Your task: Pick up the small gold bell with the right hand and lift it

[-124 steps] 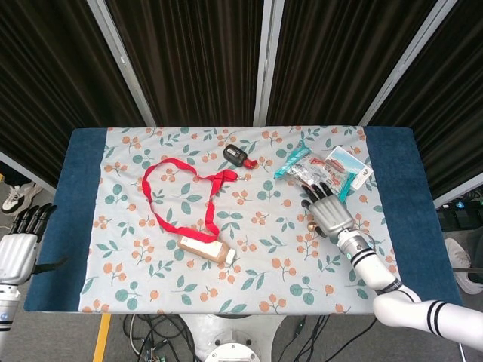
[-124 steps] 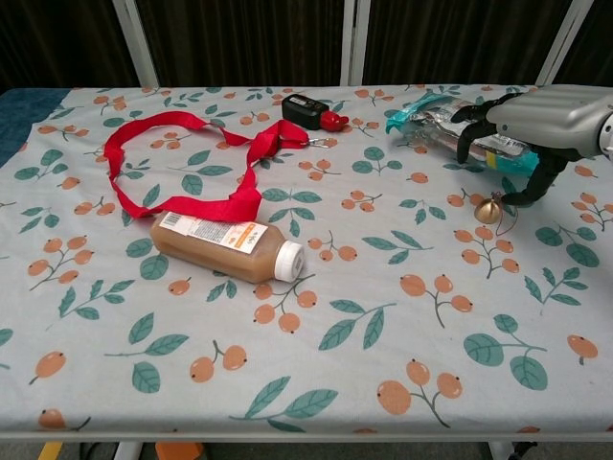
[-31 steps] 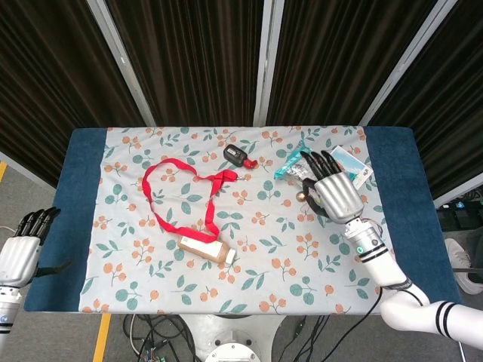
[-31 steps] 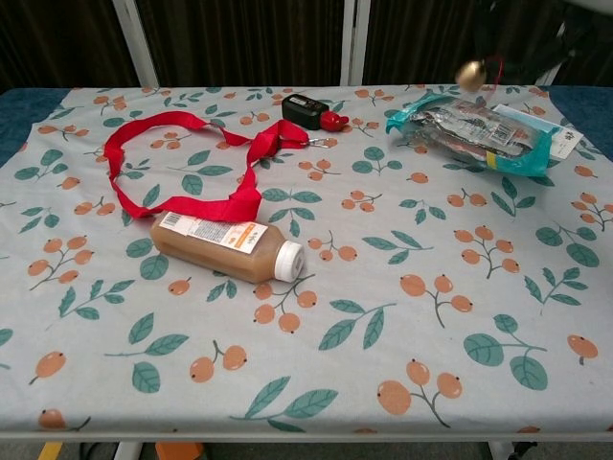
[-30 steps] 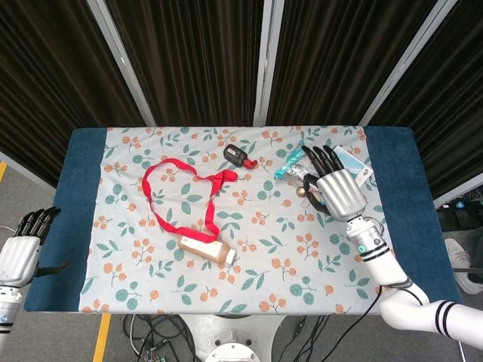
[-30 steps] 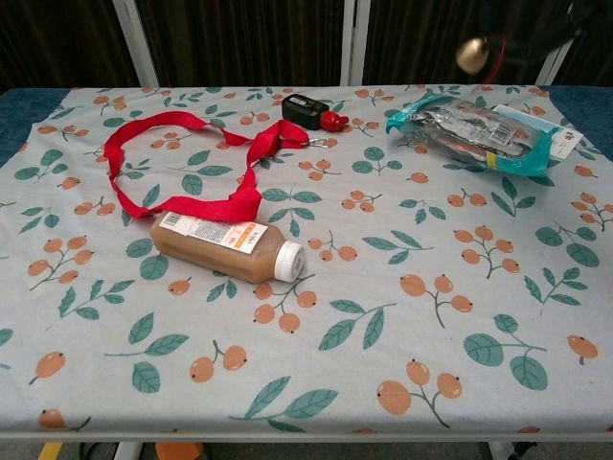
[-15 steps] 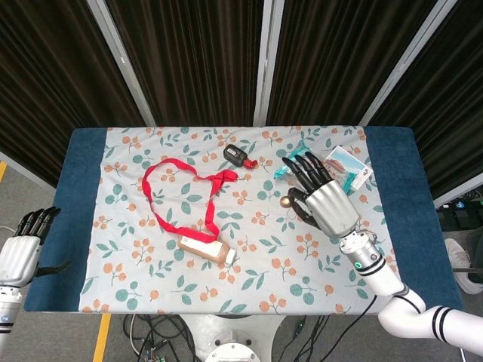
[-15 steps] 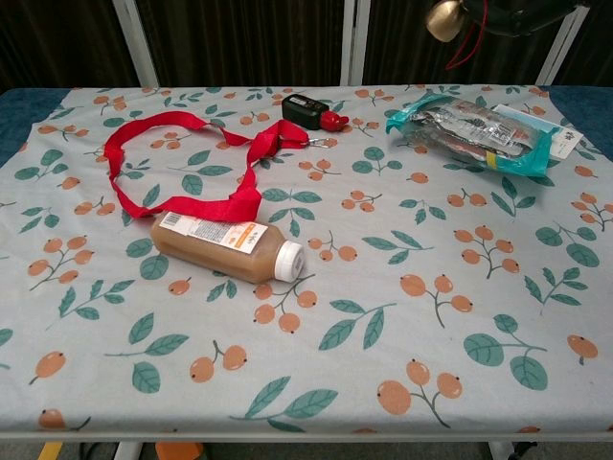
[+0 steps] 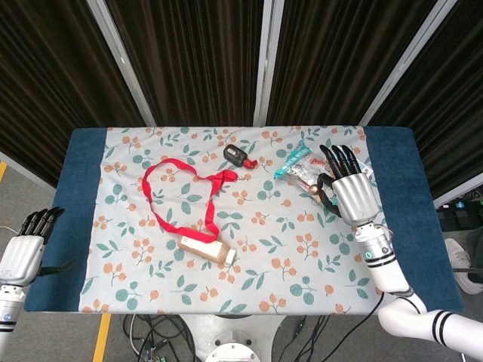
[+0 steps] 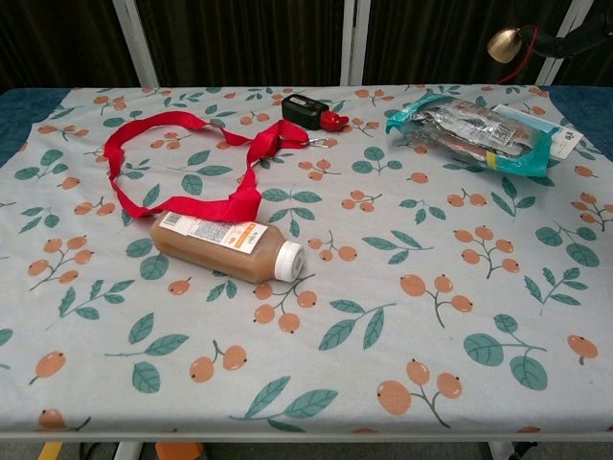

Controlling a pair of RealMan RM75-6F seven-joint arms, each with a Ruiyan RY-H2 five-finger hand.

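Shifted rightward, gold bell (image 10: pixel 504 44) aloft, pinched by right hand (image 9: pixel 349 193) fingers (image 10: pixel 573 41)

Right hand up over the table with the bell pinched; left hand idle at the side.

My right hand (image 9: pixel 352 195), silver-backed with black fingers (image 9: pixel 337 157), is raised above the table's right side, back toward the head camera, fingers pointing away from me. It pinches the small gold bell (image 10: pixel 503 43) at its thumb side. The white, black-banded forearm runs down to the lower right corner. From the chest camera only the bell and dark fingertips show at the top right edge. My left hand (image 9: pixel 24 253) hangs off the table's left edge, holding nothing, fingers loosely apart.
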